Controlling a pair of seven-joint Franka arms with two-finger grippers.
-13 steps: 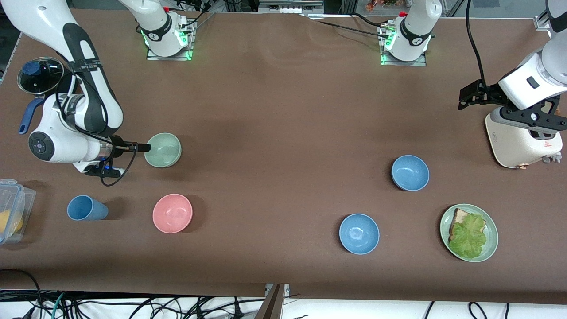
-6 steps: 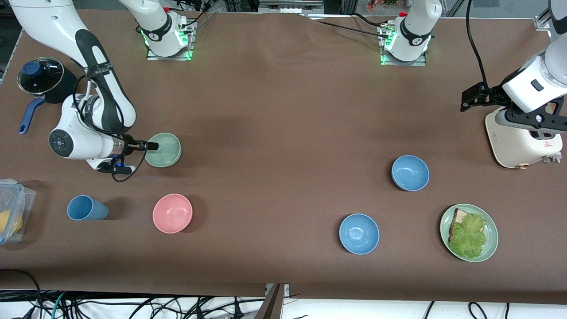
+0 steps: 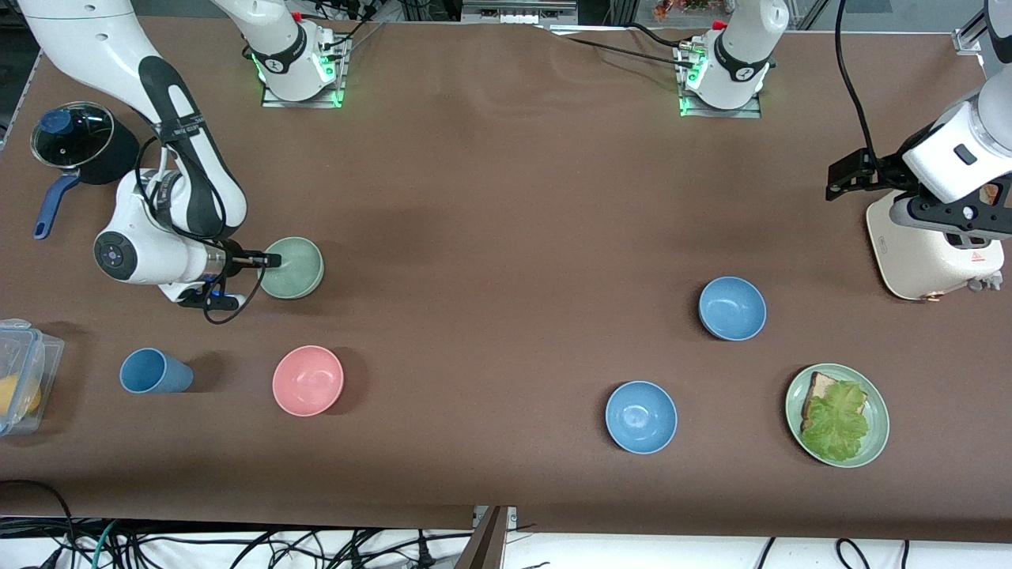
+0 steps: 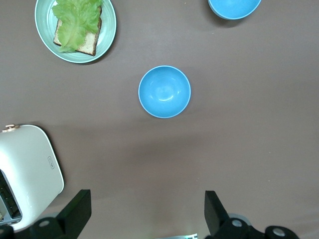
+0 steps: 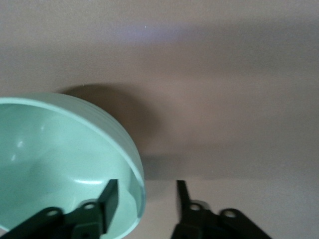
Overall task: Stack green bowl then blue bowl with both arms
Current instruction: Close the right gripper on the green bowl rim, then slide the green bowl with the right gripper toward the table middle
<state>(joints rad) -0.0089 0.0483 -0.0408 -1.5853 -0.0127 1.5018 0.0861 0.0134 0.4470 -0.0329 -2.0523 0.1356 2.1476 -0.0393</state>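
The green bowl (image 3: 296, 269) sits upright on the table toward the right arm's end. My right gripper (image 3: 272, 259) is low at its rim and open, with one finger (image 5: 110, 199) inside the green bowl (image 5: 55, 159) and the other outside; the rim stands in the gap. Two blue bowls rest toward the left arm's end, one (image 3: 732, 307) farther from the front camera than the other (image 3: 641, 416). My left gripper (image 3: 949, 215) hangs open and empty over the toaster. Its wrist view shows both blue bowls, one (image 4: 164, 91) and the other (image 4: 234, 7), below the left gripper (image 4: 144, 214).
A pink bowl (image 3: 307, 380) and a blue cup (image 3: 154, 371) stand nearer the front camera than the green bowl. A black pot (image 3: 75, 142) and a clear box (image 3: 24, 375) sit at the right arm's end. A toaster (image 3: 933, 253) and a plate with bread and lettuce (image 3: 837, 415) are at the left arm's end.
My right gripper has come down at the green bowl, so its fingers now straddle the rim. The left arm has shifted slightly over the toaster.
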